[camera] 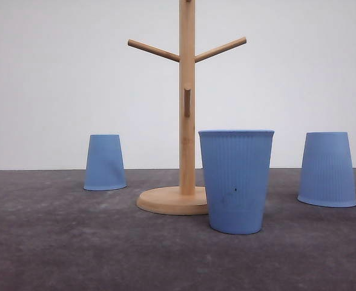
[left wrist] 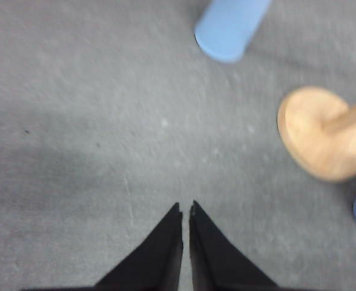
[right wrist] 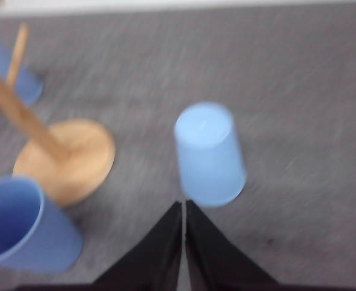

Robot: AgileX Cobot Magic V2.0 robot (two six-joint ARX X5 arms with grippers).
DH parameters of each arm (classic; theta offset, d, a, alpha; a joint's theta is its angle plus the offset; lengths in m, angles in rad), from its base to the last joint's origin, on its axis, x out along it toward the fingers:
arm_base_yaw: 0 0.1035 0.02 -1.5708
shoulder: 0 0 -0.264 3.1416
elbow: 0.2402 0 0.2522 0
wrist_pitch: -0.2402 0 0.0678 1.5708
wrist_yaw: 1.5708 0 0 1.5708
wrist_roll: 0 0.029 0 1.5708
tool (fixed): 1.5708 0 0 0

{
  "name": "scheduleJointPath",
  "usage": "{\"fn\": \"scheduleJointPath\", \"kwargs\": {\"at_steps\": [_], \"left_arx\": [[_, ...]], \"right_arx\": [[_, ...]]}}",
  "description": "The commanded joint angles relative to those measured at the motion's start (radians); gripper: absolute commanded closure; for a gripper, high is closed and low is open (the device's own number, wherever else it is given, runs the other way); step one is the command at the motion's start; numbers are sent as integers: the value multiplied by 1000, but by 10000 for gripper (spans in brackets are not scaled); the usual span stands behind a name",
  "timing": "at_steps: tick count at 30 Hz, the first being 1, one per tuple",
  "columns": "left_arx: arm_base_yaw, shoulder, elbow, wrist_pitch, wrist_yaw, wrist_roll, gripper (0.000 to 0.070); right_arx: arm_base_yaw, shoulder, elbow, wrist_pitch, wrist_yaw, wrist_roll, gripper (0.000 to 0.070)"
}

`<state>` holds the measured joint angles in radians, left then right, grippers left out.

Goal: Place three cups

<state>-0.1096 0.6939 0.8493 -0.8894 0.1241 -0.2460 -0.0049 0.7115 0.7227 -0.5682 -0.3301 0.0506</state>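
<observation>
While both arms hang above the grey desk, we see three light-blue ribbed cups around the wooden pegged stand.

Front view:
- The middle cup stands upright, mouth up, nearest the camera. It overlaps the right edge of the stand's round base; we cannot tell whether the two touch.
- The left cup stands upside down, flat base up, to the left of the stand and farther back, apart from it.
- The right cup also stands upside down, well to the right of the stand and apart from the middle cup.

Left wrist view:
- We see the left end effector with its black fingers together, only a thin slit between the tips, holding nothing.
- It hangs over bare desk, well apart from the left cup and the stand.

Right wrist view (blurred):
- We see the right end effector with its fingers together and nothing between them.
- Its tips look close to the rim of the inverted right cup, but hang well above the cup and do not touch it.
- The upright middle cup and the stand base lie off to one side.
</observation>
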Motion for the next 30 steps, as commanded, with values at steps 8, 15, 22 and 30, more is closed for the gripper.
{"fn": "scheduleJointPath", "kwargs": {"at_steps": [8, 15, 22, 30], "left_arx": [[-164, 71, 59, 21, 5, 93, 697], [-226, 74, 59, 40, 3, 168, 696], [-232, 75, 66, 45, 13, 158, 121], [-230, 142, 105, 93, 4, 67, 153]], "right_arx": [[204, 62, 13, 25, 43, -63, 693], [280, 63, 13, 23, 43, -87, 667], [290, 63, 13, 25, 44, -84, 371], [290, 57, 13, 28, 43, -84, 371]]}}
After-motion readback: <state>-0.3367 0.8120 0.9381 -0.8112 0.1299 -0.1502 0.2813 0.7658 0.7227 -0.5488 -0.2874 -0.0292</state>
